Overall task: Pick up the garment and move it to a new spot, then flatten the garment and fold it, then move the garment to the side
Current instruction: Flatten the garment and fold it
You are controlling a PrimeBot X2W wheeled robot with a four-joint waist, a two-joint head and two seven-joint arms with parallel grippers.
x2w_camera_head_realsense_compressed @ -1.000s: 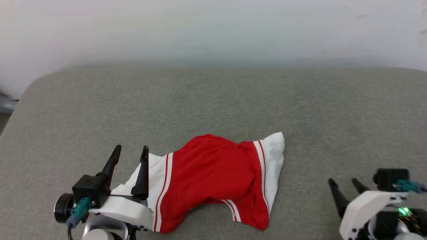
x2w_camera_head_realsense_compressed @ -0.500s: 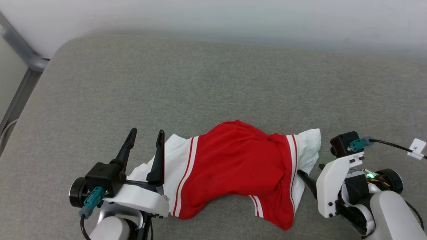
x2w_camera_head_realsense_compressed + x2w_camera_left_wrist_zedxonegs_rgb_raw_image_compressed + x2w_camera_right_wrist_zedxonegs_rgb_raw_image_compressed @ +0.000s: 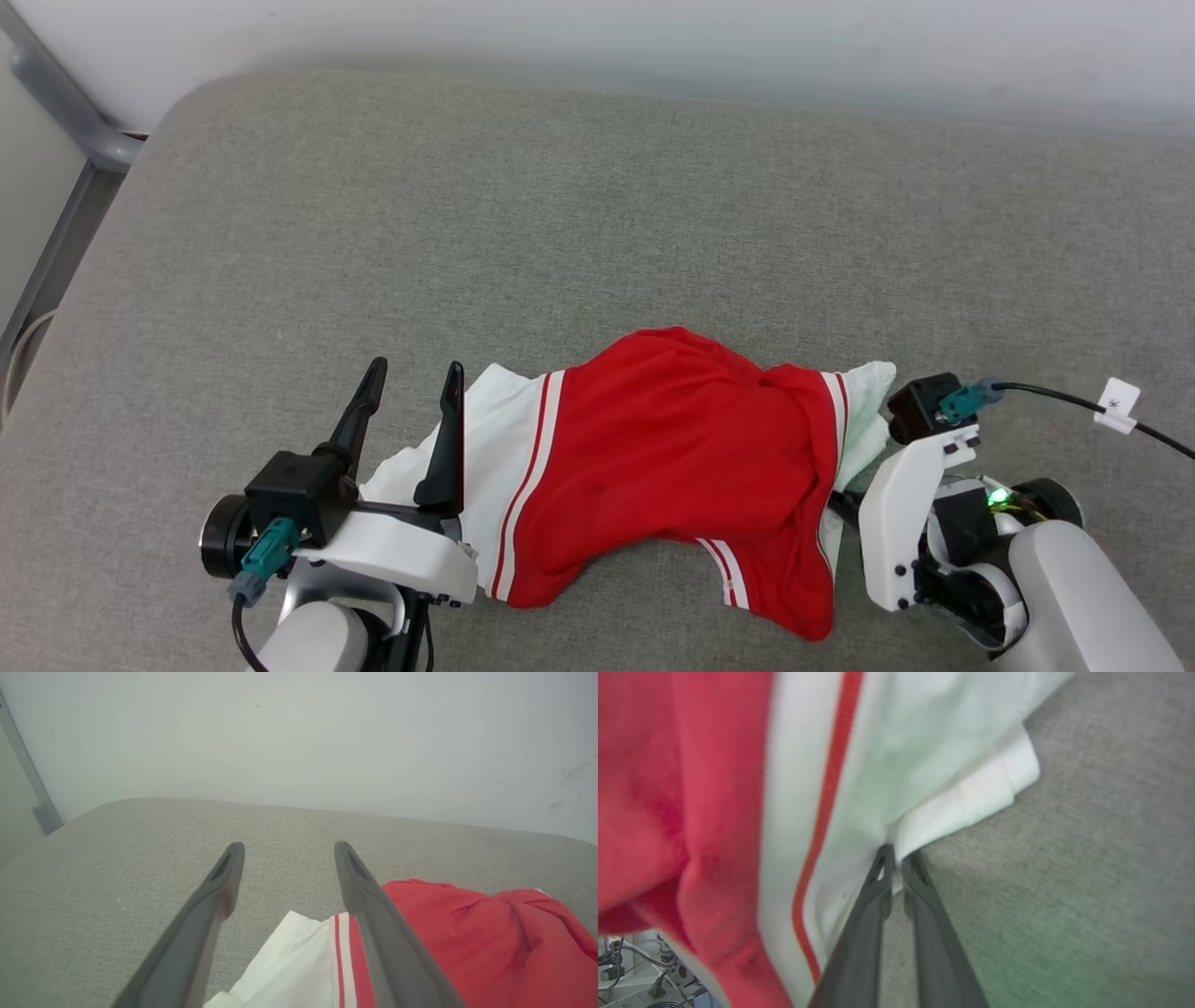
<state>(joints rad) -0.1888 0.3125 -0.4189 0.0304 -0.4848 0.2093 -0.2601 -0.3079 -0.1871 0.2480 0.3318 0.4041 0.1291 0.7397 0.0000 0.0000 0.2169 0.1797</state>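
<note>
The garment (image 3: 672, 448), bright red with white striped sleeve ends, lies crumpled on the grey cushion near its front edge. My left gripper (image 3: 414, 369) is open over the garment's left white end, its right finger above the white cloth and nothing held; in the left wrist view the left gripper (image 3: 288, 845) stands wide, the garment (image 3: 467, 933) at lower right. My right gripper (image 3: 893, 851) is pinched on the white right sleeve edge of the garment (image 3: 691, 788). In the head view its fingers are mostly hidden under the cloth beside the white wrist housing (image 3: 901, 504).
The grey cushion (image 3: 597, 233) stretches far back to a pale wall. A grey metal frame (image 3: 56, 112) stands at the far left corner. A black cable with a white tag (image 3: 1117, 403) trails from the right wrist. Floor cables (image 3: 630, 975) show past the cushion's front edge.
The head camera has shifted. My right gripper came in from the lower right to the garment's right white end and closed on it, bunching that edge. The left gripper stays open.
</note>
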